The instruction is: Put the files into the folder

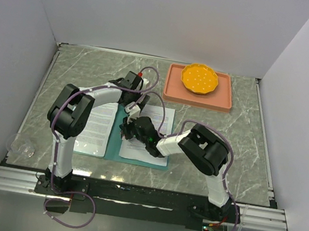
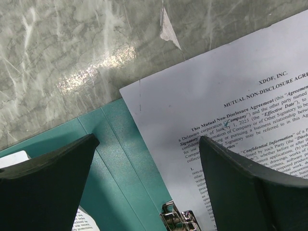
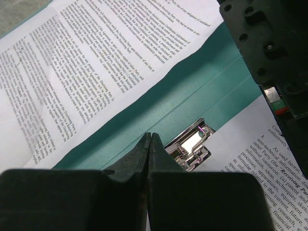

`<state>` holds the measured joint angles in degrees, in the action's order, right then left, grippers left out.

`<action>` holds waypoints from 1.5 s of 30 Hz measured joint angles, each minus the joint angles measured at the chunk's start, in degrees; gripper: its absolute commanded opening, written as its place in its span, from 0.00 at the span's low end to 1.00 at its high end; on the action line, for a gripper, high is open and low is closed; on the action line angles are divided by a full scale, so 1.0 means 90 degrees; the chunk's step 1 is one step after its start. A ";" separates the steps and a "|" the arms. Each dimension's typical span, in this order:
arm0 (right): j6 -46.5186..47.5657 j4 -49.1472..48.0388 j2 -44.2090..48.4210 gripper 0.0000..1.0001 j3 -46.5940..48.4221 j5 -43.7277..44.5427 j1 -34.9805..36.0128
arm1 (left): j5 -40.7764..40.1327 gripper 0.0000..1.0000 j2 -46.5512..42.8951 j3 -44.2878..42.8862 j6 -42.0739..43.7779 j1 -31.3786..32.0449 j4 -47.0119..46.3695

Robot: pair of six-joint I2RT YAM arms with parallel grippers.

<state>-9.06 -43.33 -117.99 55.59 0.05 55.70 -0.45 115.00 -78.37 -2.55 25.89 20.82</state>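
Pressing the clip point(image 3: 192, 144) in the folder point(image 3: 159, 103) wants the closed right end effector point(image 3: 150, 138) squarely on it; left end effector point(image 2: 149, 144) hangs open.

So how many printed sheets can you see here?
2: one sheet on the left half of the folder, another sheet on the right half. Others may lie hidden beneath them.

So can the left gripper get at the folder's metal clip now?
Probably yes: the left gripper is open near the metal clip, nothing between, though the shut right gripper beside it may crowd it.
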 measured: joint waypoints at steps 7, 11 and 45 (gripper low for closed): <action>0.0022 0.0024 0.0005 0.00 0.0002 -0.0007 0.0005 | 0.0012 0.96 -0.0012 0.0053 0.0022 -0.0005 -0.0073; 0.0034 0.0041 0.0005 0.00 0.0017 -0.0029 0.0005 | 0.0015 0.96 -0.0046 0.0119 0.0027 -0.0005 -0.0148; 0.0024 0.0554 -0.0124 0.00 0.0253 -0.1127 0.0270 | 0.0029 0.96 -0.0049 0.0136 0.0046 -0.0041 -0.0216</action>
<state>-8.84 -38.35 -119.11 57.87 -10.09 58.13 -0.19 114.56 -77.14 -2.13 25.52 18.87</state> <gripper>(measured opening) 0.005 0.963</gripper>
